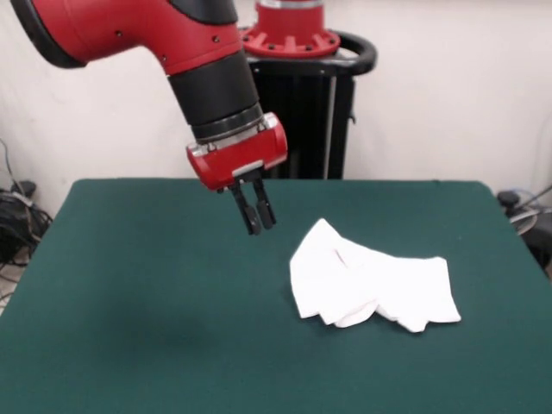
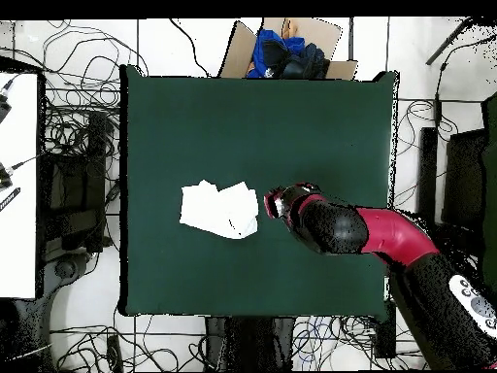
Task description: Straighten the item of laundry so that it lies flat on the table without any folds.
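1. The T-shirt (image 1: 371,287) lies crumpled on the dark green worktop (image 1: 129,285), showing only plain white cloth; no print is visible in either view.
2. In the front view it sits right of the worktop's middle, a bunched heap with several overlapping layers. One corner rises to a blunt point at its upper left, and folded edges stack along its near side.
3. In the overhead view the T-shirt (image 2: 219,210) sits a little left of the worktop's (image 2: 291,126) centre, wider than it is deep, with a rounded lobe at its right end.
4. The end effector (image 1: 257,213) hangs above the worktop, to the left of the shirt in the front view and clear of it, with nothing in its grasp.
5. Its two dark fingers (image 1: 251,211) point down and slightly forward and sit close together, almost touching, so it reads as clenched on nothing.
6. The red and black arm (image 1: 172,43) comes down at a slant from the upper left of the front view.
7. From overhead, the end effector (image 2: 280,204) is just beside the shirt's right end, with the arm (image 2: 388,238) stretching away toward the lower right.
8. Beyond the worktop's top edge in the overhead view, a cardboard box (image 2: 335,39) holds blue and dark cloth (image 2: 286,53).
9. Cables (image 2: 78,136) trail over the floor around the worktop.
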{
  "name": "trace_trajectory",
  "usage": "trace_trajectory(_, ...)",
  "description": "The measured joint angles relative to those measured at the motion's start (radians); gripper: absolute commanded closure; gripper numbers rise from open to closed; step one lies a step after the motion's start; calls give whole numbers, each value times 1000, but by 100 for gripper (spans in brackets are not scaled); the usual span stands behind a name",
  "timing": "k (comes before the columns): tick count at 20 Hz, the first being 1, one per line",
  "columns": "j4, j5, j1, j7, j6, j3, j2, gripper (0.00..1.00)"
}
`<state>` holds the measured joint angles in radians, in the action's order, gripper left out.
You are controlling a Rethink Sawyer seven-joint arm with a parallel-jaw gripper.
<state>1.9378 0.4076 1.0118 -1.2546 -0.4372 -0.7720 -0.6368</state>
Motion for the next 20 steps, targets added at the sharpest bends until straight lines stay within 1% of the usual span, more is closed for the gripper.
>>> trace_trajectory(15, -1, 61, 38, 0, 7, -3, 131, 100)
trace_trajectory(20, -1, 84, 40, 0, 20, -3, 152, 100)
